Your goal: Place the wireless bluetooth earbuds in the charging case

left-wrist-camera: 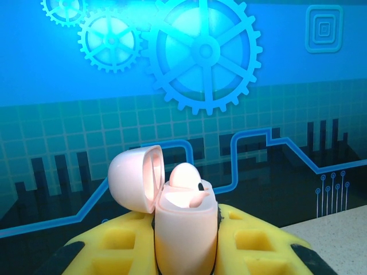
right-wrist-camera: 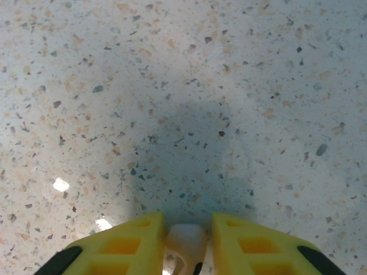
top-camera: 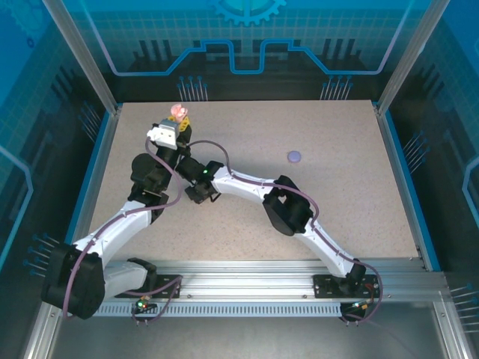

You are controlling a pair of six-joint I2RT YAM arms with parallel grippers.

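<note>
Holder: left gripper (left-wrist-camera: 184,220) squeezes tight on pink case (left-wrist-camera: 182,232), lid open, at far left of table (right-wrist-camera: 172,86).
Carrier: right gripper (right-wrist-camera: 187,229) is closing on pale bud (right-wrist-camera: 184,246) between its fingers, over bare table.
Path: pink case lies far and a little left of right gripper.

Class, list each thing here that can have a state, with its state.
Pink case: lid open, gripped.
First earbud: seated in the pink case.
Left pincer: shut on the pink case.
Right pincer: closing on the second earbud.
Second earbud: not yet gripped, not yet in a case.
Purple case: lying on the table, lid seemingly shut.
</note>
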